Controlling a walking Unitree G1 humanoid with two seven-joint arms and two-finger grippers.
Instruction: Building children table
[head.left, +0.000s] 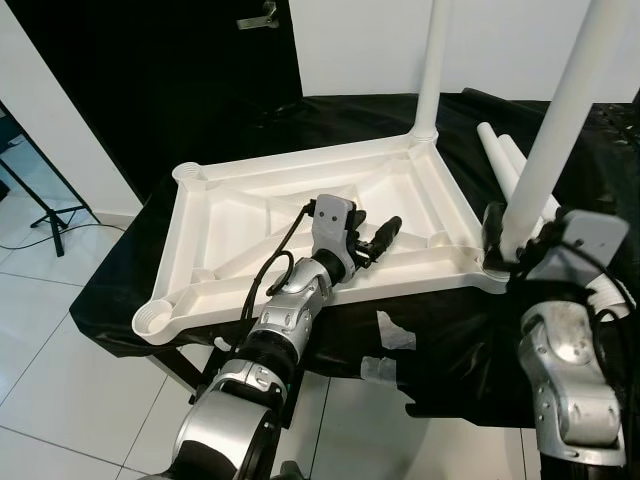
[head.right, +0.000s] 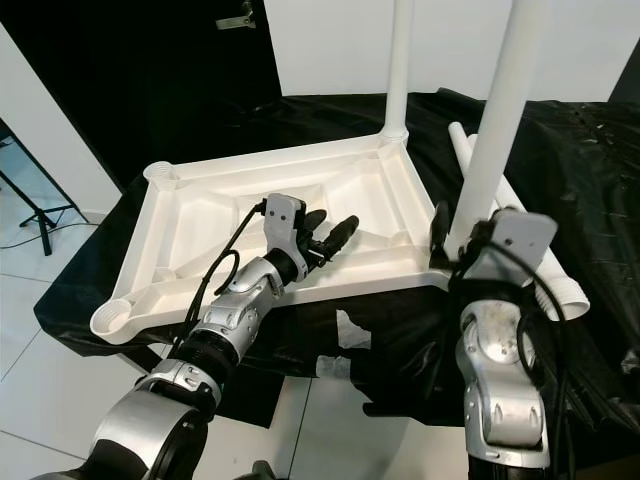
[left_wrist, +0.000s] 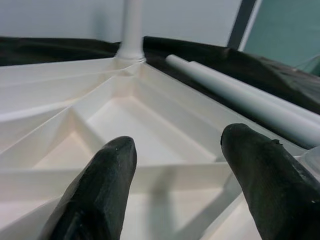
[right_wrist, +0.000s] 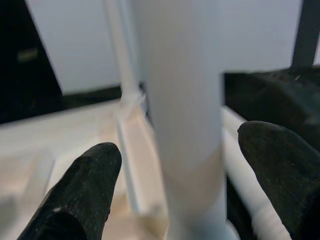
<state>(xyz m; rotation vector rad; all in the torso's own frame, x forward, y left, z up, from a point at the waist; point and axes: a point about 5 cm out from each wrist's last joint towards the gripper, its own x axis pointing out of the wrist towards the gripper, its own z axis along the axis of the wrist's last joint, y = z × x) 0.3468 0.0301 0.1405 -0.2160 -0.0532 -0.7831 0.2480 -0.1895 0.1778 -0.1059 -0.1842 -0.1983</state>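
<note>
A white plastic tabletop (head.left: 250, 215) lies upside down on a black-draped surface. One white leg (head.left: 432, 60) stands upright in its far right corner. A second leg (head.left: 560, 120) stands in the near right corner socket. My right gripper (head.left: 515, 240) is open around this leg's base, and in the right wrist view a fingertip (right_wrist: 95, 190) sits on each side of the leg (right_wrist: 185, 125) with gaps. My left gripper (head.left: 375, 232) hovers open over the ribbed underside (left_wrist: 150, 125) near the front rim, holding nothing. The corner sockets on the left (head.left: 155, 320) are empty.
Two loose white legs (head.left: 505, 155) lie on the black cloth (head.left: 460, 340) right of the tabletop. Scraps of clear wrapping (head.left: 395, 335) hang on the cloth's front. A tripod's feet (head.left: 50, 215) stand on the tiled floor at left. A dark doorway is behind.
</note>
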